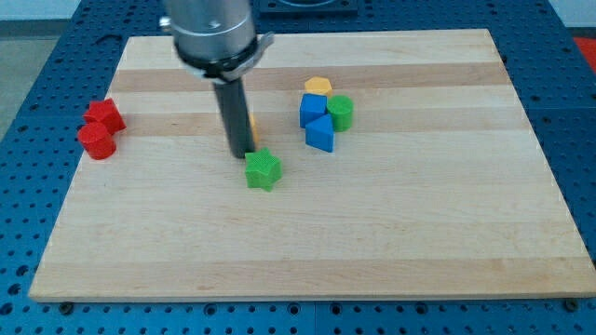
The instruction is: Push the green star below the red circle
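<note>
Tip: my tip point(240, 153) is the bare lower end of a straight dark rod with no jaws to part or close; it sits just above and to the left of the green star, close beside it, though contact cannot be confirmed.
Green star: the green star point(264, 170) lies near the middle of the frame, slightly left of centre, on the wooden board point(419, 233).
Red circle: the red circle point(96, 141) sits at the left of the frame, touching a second red block point(104, 114) just above it, shape unclear.
Star to circle: well apart, the star to the right and a little lower.
Upper-centre cluster: a yellow block point(318, 86), two blue blocks point(312, 110) point(320, 133) and a green cylinder point(340, 113), packed together right of the rod.
Behind the rod: a sliver of orange-yellow point(253, 122), mostly hidden.
</note>
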You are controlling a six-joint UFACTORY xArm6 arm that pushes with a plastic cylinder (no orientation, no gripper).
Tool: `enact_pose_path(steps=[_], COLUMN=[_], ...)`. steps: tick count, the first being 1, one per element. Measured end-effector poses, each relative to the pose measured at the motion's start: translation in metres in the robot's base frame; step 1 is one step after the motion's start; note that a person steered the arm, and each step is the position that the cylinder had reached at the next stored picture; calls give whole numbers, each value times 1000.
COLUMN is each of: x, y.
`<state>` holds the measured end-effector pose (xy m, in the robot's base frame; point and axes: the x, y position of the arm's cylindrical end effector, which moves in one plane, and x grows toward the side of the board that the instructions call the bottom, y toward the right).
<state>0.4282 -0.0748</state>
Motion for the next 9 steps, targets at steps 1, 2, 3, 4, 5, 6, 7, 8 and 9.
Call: enact_pose_path(steps=[1, 2, 3, 4, 5, 6, 7, 8, 9], x=[2, 35, 52, 52, 52, 37, 29, 26, 25], y=[44, 61, 23, -22, 3, 39, 17, -43, -109])
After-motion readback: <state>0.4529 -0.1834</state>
